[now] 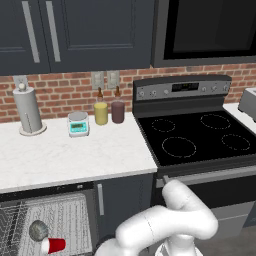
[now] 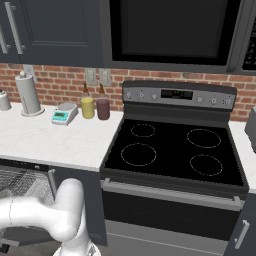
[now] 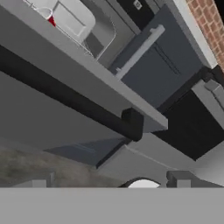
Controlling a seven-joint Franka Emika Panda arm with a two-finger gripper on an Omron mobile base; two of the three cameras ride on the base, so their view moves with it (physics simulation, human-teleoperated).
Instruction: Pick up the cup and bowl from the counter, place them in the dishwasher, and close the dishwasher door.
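Paper towel roll (image 1: 27, 111) far left; kitchen scale (image 1: 78, 124), yellow bottle (image 1: 101, 112), maroon bottle (image 1: 118, 110) centre; black stovetop (image 1: 200, 137) right.

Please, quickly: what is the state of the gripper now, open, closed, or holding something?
Gripper: seems open and empty, its fingers wide apart below the dark bar handle of the dark grey dishwasher door.
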